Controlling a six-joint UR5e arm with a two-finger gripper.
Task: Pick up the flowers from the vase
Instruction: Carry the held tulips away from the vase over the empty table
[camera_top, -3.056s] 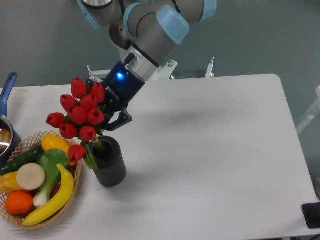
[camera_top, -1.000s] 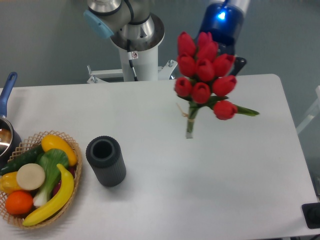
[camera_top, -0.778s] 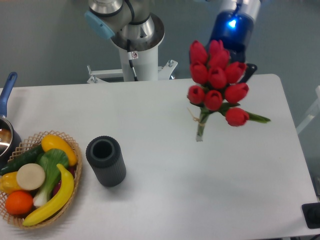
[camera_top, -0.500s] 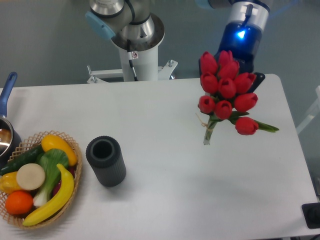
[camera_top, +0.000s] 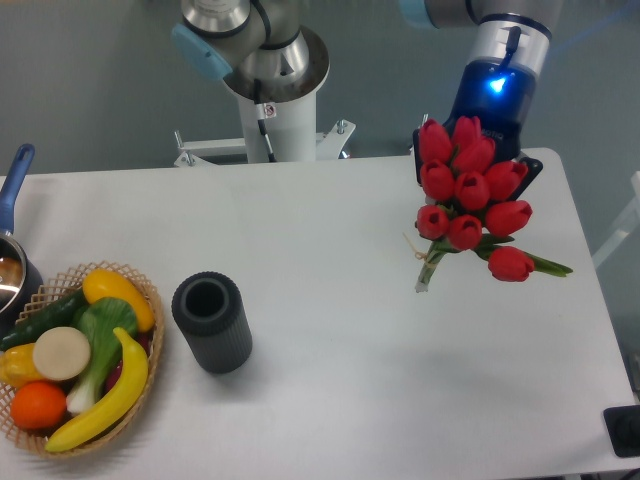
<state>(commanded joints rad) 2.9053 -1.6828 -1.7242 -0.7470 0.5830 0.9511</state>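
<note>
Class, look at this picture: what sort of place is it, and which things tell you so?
Probably a robotics lab set up for a test: a robot arm bolted behind a plain white table, and props laid out on it, a vase and a basket of fruit and vegetables.

The vase (camera_top: 211, 323) stands right of the basket (camera_top: 150, 345); the flowers (camera_top: 470, 195) hang far right.

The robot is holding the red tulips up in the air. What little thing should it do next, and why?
Probably lower them gently toward the table. The flowers are already out of the empty vase, hanging from the claw over bare tabletop on the right, with nothing beneath to bump.
</note>
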